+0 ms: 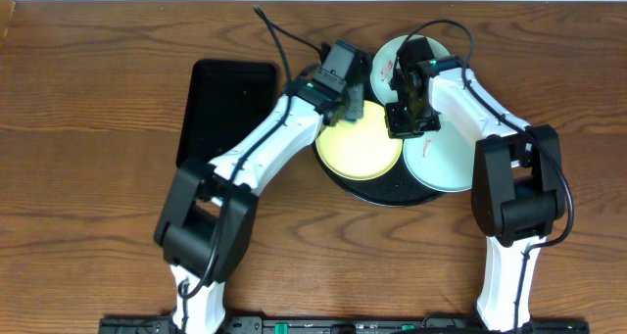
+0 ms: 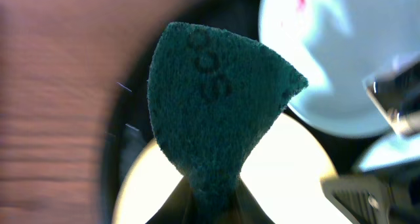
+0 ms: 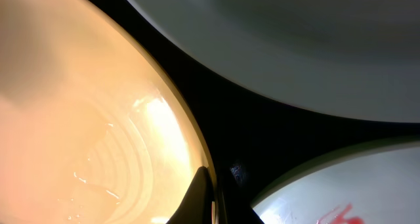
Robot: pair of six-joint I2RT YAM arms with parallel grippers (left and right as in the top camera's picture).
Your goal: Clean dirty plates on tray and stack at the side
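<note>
Brown wooden worktop (image 1: 88,99), round black tray (image 1: 384,190) mid-field carrying three plates: pale yellow round plate (image 1: 359,146), red-smeared mint plate (image 1: 387,62) beyond, second mint plate (image 1: 449,163) rightward. Left pincer (image 2: 213,198) nips a dark green scouring pad (image 2: 216,112) over the yellow; right pincer (image 3: 209,199), closed, grips its rim. Press flat, sweep gently, brace that rim.

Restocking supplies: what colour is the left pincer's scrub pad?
Dark teal-green pad; clearest in left wrist view.

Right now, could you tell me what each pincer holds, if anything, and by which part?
The left pincer pinches the dark green scouring pad by its narrow bottom end. The right pincer pinches the yellow plate by its rim.
</note>
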